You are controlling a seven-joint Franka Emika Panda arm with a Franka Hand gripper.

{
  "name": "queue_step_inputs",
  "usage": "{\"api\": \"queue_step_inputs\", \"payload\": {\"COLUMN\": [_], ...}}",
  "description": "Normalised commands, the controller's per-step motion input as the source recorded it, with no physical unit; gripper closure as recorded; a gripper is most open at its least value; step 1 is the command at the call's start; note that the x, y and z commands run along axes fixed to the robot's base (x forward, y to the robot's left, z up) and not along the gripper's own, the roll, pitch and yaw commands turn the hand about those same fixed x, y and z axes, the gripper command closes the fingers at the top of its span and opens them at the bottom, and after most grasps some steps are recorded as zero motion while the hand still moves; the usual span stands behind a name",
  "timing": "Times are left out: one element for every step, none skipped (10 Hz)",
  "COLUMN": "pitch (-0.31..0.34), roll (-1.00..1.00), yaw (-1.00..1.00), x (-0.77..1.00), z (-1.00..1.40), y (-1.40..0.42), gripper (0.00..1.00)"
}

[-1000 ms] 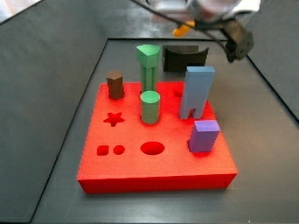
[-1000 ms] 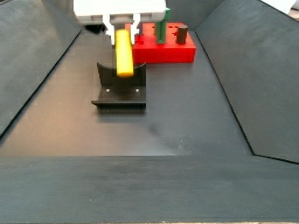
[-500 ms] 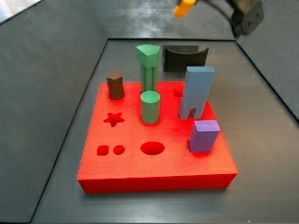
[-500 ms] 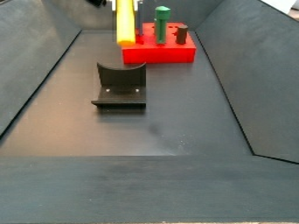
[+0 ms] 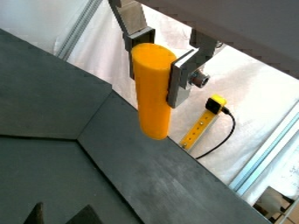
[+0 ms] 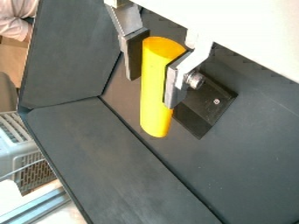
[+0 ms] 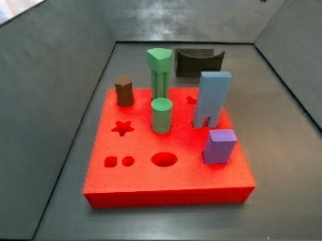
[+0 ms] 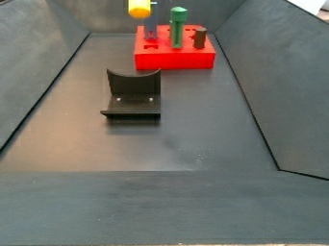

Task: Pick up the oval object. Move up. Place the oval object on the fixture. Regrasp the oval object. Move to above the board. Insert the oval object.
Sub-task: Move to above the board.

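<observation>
My gripper (image 5: 160,59) is shut on the oval object (image 5: 156,92), a long yellow-orange peg that hangs down from between the silver fingers (image 5: 187,74). Both wrist views show this; in a wrist view the peg (image 6: 156,87) hangs high above the floor, with the dark fixture (image 6: 215,107) just beside it below. In a side view only the peg's lower end (image 8: 139,8) shows at the top edge, above and behind the fixture (image 8: 133,93); the gripper itself is out of frame. The red board (image 7: 164,169) lies in front of the fixture (image 7: 195,62). The board also shows in a side view (image 8: 176,58).
On the board stand a green triangular peg (image 7: 158,71), a green round cylinder (image 7: 161,115), a brown peg (image 7: 124,91), a blue block (image 7: 214,98) and a purple block (image 7: 221,147). Star, round and small square holes are open. Sloped dark walls enclose the floor.
The gripper has risen straight up from the fixture with the peg in it. It has left one side view entirely; only the peg's tip remains in the other.
</observation>
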Motion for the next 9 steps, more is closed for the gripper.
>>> {"api": "queue_step_inputs", "payload": {"pitch": [0.001, -0.005, -0.009, -0.010, -0.006, -0.001, 0.002, 0.001, 0.001], "roll": [-1.00, -1.00, -1.00, -1.00, -1.00, -1.00, -1.00, -1.00, -1.00], "yaw": [-0.08, -0.08, -0.08, -0.08, -0.08, -0.08, -0.08, -0.08, -0.08], "x": [-0.45, -0.45, -0.48, -0.48, -0.49, -0.50, -0.52, -0.48, -0.30], "z": [0.39, 0.40, 0.42, 0.41, 0.41, 0.41, 0.41, 0.37, 0.20], "y": [-1.00, -1.00, -1.00, -1.00, -1.00, -1.00, -1.00, -0.87, -0.47], "gripper": [1.00, 1.00, 1.00, 1.00, 1.00, 1.00, 1.00, 1.00, 1.00]}}
